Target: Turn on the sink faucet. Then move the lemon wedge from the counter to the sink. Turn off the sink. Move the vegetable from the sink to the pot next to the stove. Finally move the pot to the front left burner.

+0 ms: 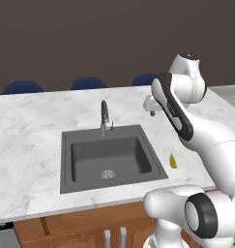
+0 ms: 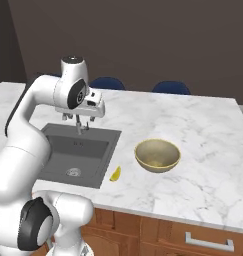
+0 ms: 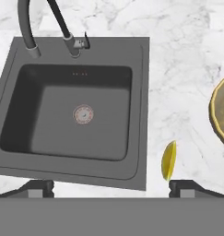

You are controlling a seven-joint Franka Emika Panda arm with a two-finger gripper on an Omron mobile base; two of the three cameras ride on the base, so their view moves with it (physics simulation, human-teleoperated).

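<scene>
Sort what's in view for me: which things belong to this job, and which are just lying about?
Job: sink faucet, lemon wedge on the counter, sink, open gripper.
Lying about: tan bowl, blue chairs behind the counter.

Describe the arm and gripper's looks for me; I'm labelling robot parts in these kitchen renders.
The arm is glossy white, built of rounded, tube-like links with dark grey to black joint bands and round black caps at the lower joints. The hand is a white boxy block; the gripper ends in two small dark fingers, whose fingertips look flat and blocky in the hand view. No cables or markings are visible.
</scene>
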